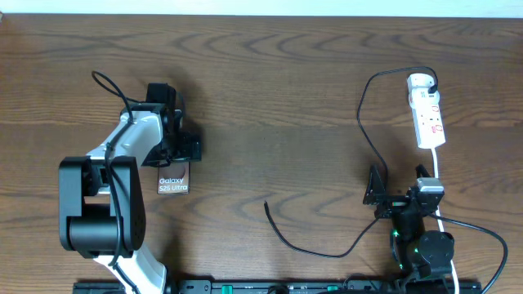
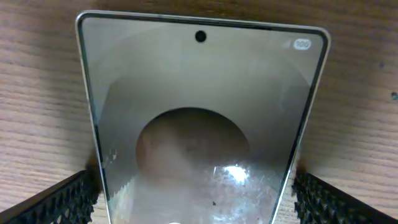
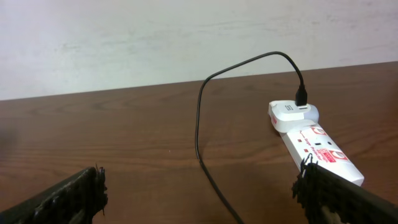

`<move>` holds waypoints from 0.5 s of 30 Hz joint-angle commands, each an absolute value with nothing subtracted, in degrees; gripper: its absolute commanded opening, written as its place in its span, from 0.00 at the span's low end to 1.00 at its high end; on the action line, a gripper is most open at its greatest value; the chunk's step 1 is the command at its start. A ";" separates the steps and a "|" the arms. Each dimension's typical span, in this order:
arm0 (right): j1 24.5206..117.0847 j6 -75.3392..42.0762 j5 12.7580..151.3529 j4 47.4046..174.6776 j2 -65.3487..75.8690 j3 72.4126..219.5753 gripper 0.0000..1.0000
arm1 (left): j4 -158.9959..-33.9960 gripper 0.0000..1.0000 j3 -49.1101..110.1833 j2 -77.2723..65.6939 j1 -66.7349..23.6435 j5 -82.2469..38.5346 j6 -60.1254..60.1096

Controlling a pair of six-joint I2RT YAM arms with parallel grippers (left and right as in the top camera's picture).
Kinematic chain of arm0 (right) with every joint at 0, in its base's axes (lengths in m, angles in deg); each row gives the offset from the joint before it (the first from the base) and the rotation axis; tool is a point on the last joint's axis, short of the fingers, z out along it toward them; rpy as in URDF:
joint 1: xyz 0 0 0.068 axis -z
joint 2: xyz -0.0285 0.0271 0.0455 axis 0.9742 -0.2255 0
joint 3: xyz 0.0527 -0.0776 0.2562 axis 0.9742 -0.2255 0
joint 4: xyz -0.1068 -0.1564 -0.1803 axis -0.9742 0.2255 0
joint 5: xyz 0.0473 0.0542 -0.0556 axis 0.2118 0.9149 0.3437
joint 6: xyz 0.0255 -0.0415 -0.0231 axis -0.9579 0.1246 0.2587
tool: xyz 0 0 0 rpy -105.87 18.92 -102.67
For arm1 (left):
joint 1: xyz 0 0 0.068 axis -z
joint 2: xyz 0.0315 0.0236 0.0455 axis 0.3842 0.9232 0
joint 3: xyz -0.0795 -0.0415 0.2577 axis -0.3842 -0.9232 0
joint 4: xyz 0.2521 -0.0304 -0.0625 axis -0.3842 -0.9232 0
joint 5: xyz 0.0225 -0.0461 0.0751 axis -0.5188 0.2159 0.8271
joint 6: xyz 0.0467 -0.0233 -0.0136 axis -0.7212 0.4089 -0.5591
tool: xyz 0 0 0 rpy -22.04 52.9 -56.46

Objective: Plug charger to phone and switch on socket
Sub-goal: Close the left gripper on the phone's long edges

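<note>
your left gripper (image 2: 196, 190) straddles the phone (image 2: 199, 106) on the surface (image 1: 270, 98), whether it pinches you cannot tell, and your right gripper (image 3: 199, 193) gapes empty near the charger (image 3: 200, 118).

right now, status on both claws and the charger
Left claw open, astride phone. Right claw open, empty. Charger plugged into socket, tip loose on table. Nothing between tip and phone.

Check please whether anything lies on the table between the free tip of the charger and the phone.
Nothing visible lies between them: only bare table separates the charger tip from the phone. The left gripper straddles the phone's other end, away from that path.
</note>
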State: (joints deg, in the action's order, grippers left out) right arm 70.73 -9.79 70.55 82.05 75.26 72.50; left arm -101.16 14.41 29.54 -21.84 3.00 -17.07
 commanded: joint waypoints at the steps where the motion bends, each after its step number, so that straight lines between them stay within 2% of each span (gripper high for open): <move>1: 70.99 -10.18 70.29 82.29 75.50 72.43 0.99 | -100.59 0.99 13.44 30.07 -22.10 3.85 -17.81; 15: 70.99 -10.18 70.29 82.29 75.50 72.43 0.99 | -100.57 0.99 10.58 30.07 -22.10 1.92 -17.83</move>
